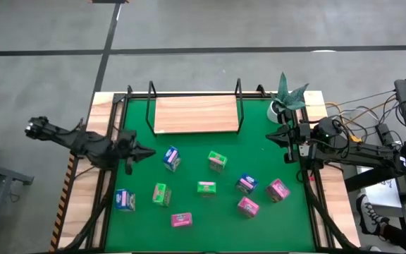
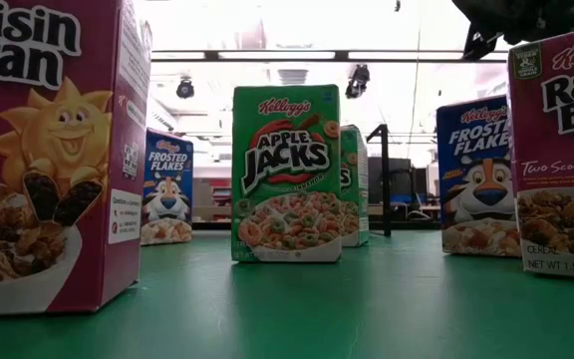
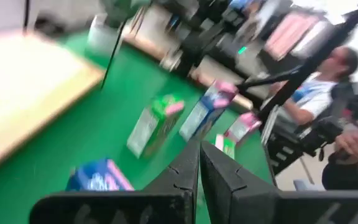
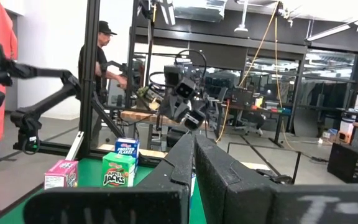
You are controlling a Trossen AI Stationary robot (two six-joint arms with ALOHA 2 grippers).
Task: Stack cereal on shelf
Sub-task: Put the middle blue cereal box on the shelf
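While both dark arms hover over the green-matted surface (image 1: 287,219), the left claw (image 1: 149,151) is pinched fully shut on nothing, with a small blue printed cardboard cereal box (image 1: 171,158) just beside its tip. The right claw (image 1: 272,137) is likewise closed and empty. Between them and nearer the front, eight more tiny boxes stand scattered. Beyond both tips, the flat light-wood shelf (image 1: 196,114) with black rod uprights is bare.

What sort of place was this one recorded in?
Most likely a robotics lab or workshop. A green mat covers a wooden table on a bare concrete floor, loose cables trail beside it, and desks with monitors fill the room behind.
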